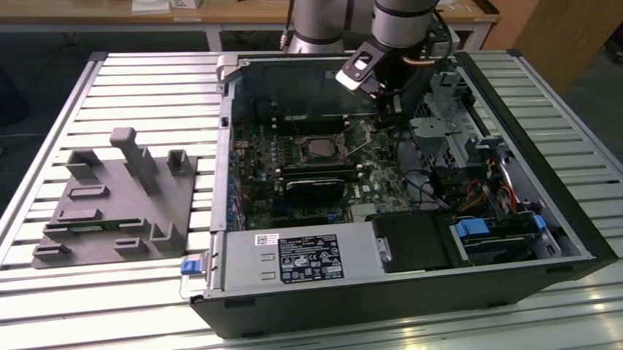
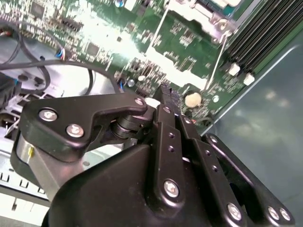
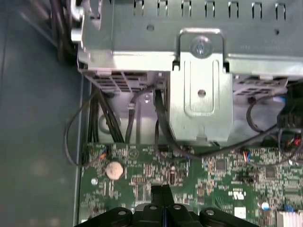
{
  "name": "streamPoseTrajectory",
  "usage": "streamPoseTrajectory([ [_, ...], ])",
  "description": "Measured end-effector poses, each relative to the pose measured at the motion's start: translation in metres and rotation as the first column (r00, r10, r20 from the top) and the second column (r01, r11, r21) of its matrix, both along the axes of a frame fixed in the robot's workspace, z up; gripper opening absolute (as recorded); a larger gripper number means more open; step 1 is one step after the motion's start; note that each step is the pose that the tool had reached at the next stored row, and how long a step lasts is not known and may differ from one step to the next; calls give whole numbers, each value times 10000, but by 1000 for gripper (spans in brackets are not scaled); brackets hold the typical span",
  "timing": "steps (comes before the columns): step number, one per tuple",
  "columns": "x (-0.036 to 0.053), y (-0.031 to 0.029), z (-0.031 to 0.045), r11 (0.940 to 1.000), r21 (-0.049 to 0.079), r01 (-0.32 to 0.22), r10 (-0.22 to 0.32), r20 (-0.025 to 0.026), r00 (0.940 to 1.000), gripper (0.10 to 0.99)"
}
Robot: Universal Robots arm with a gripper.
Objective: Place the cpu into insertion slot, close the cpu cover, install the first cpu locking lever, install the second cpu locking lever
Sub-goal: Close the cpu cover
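Gripper (image 2: 165, 90) pinched closed, nothing held, low over the board (image 2: 180, 61) beside the socket (image 1: 300, 148); cpu (image 1: 319, 149) looks seated inside it. Lever (image 2: 216, 61) stands raised beside socket. Likely lever step: press it with closed tips, sweep down steadily, avoid board parts.

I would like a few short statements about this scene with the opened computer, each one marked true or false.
1. The gripper reaches inside the open computer case. True.
2. The grey fixture lies on the slatted table at the exterior view's right of the case. False: it lies at the exterior view's left.
3. The fingertips are spread wide apart. False: they are pressed together.
4. A round coin battery sits on the green motherboard, near the fingertips. True.
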State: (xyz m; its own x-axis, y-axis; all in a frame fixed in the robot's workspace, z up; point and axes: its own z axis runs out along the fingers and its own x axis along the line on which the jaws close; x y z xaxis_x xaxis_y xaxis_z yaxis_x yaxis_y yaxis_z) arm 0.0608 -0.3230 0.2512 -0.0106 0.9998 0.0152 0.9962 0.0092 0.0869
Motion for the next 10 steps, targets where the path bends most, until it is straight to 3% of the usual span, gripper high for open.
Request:
streamPoseTrajectory([
  [2,41,0,-1,10000,0,0,0,-13,10000,106],
  [6,80,0,-13,10000,-3,-1,1,-89,10000,106],
  [10,81,0,-15,10000,-2,0,0,-89,10000,106],
])
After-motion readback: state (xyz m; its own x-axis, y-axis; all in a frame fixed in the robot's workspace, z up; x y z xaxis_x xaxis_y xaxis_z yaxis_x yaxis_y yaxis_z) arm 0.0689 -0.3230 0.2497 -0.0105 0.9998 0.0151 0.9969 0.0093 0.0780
